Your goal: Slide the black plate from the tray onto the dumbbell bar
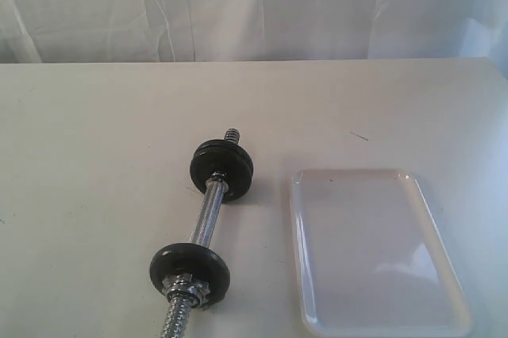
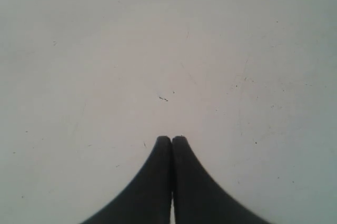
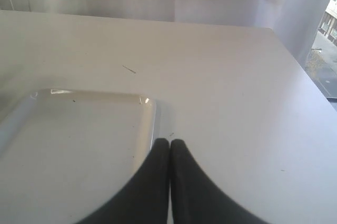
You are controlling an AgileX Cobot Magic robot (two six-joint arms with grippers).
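Note:
The dumbbell bar (image 1: pixel 208 215) lies on the table at centre left, running diagonally, with a black plate (image 1: pixel 221 167) near its far threaded end and another black plate (image 1: pixel 189 270) with a silver nut (image 1: pixel 188 286) near its near end. The white tray (image 1: pixel 379 249) sits to its right and holds nothing; the tray (image 3: pixel 79 145) also shows in the right wrist view. My right gripper (image 3: pixel 169 141) is shut, held back on the near side of the tray. My left gripper (image 2: pixel 171 138) is shut above bare table. Neither gripper appears in the exterior view.
A white curtain (image 1: pixel 254 5) hangs behind the table's far edge. In the right wrist view the table's side edge (image 3: pixel 303 69) drops off toward a window. A small dark mark (image 1: pixel 359 136) lies beyond the tray.

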